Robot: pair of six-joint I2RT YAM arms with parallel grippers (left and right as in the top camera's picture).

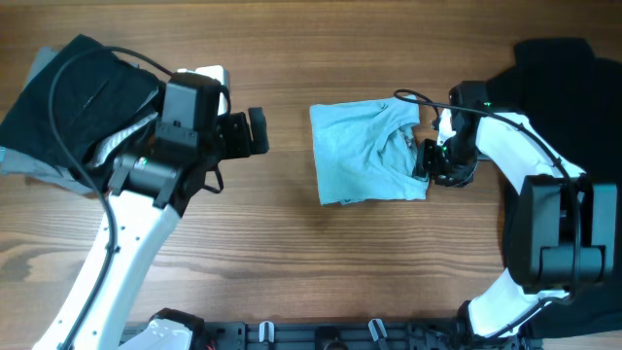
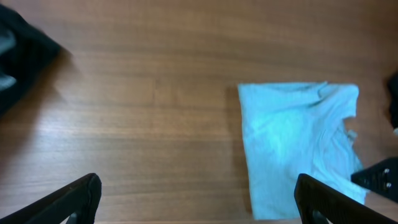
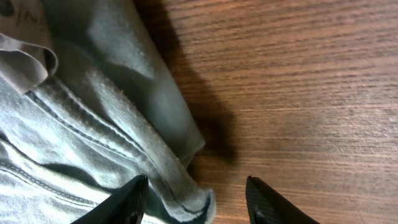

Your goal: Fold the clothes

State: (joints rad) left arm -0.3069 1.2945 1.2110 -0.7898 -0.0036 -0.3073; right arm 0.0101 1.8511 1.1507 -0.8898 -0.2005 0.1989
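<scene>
Wood-grain table [image 1: 292,243]. Folded pale blue tee [image 1: 364,151] lying flat just right of center, black pile [image 1: 78,87] on top of a grey garment [image 1: 17,160] upper left, more black clothes [image 1: 573,87] at the right edge.

Overhead straight down; left wrist farther off, right wrist close; all share T-shirt [image 1: 360,156].

The bench [image 1: 292,243] is surfaced in smooth wood grain with a faint sheen. The pale blue T-shirt [image 1: 364,156] is made of soft, matt knit cloth; its stitched, slightly pebbled hem is seen between the right jaws, which are moulded in matt black plastic. The black garments [image 1: 78,87] are matt cloth. The left arm's casing [image 1: 112,258] is finished in glossy white plastic.
</scene>
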